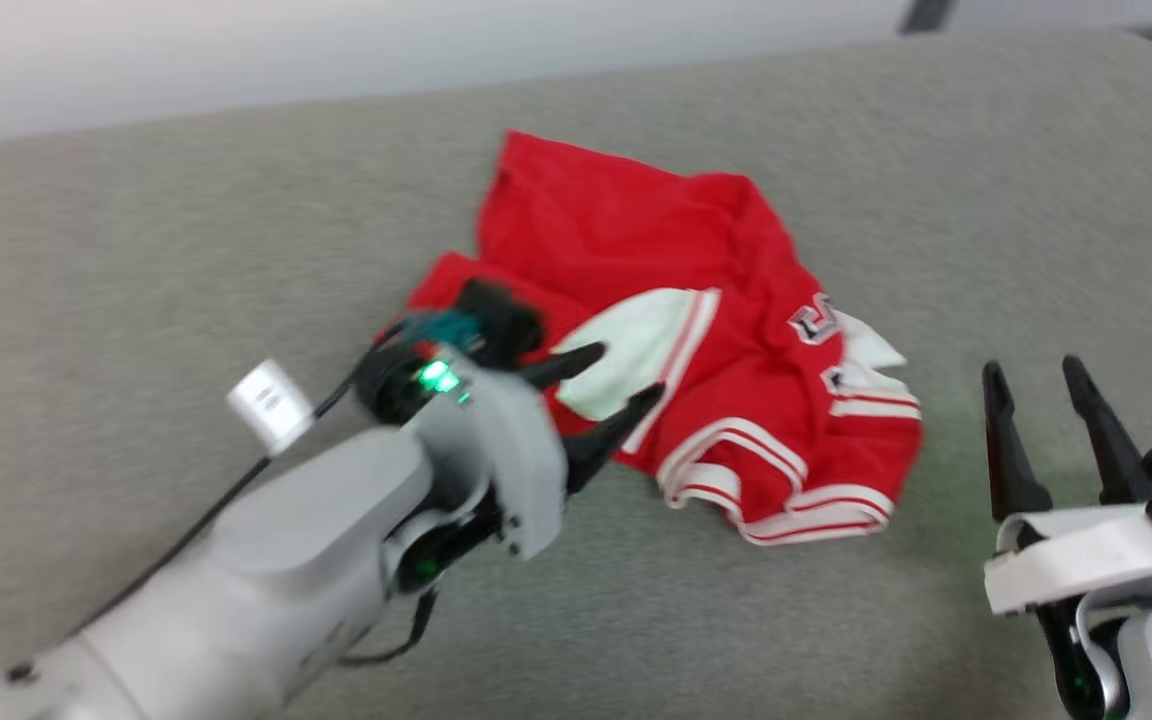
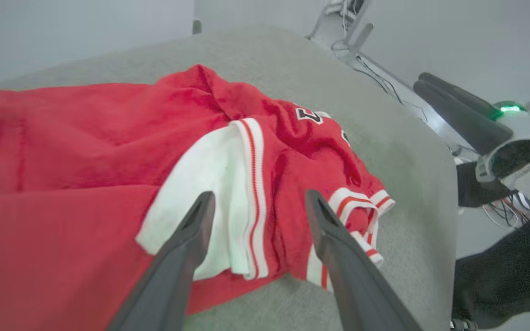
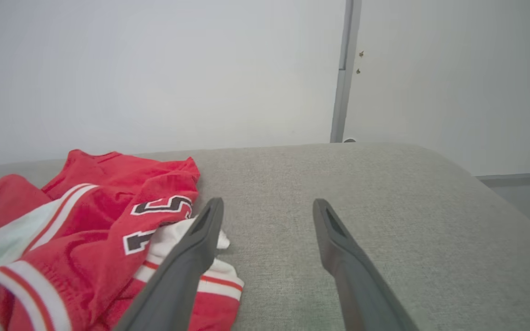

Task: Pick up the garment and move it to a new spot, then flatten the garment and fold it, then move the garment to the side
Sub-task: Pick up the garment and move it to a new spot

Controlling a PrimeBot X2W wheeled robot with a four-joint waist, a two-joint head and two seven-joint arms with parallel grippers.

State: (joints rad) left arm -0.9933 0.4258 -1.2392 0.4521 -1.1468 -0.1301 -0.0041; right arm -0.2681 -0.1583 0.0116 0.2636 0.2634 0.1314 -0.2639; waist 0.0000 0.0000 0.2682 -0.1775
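Note:
The red jersey (image 1: 676,300) lies crumpled in the middle of the grey cushioned surface (image 1: 136,250), a white side panel and striped trim facing up, black numerals partly showing. My left gripper (image 1: 621,375) is open, its fingers over the jersey's white panel (image 2: 210,179) at the near left edge; whether they touch the cloth is unclear. My right gripper (image 1: 1031,375) is open to the right of the jersey, above bare surface. From the right wrist view the jersey (image 3: 85,220) sits left of the open right gripper (image 3: 267,207).
A pale wall runs behind the surface's far edge. The surface's rounded right corner (image 3: 453,165) drops to the floor. In the left wrist view, the right arm (image 2: 476,124) and loose cables (image 2: 504,211) appear beyond the surface's edge.

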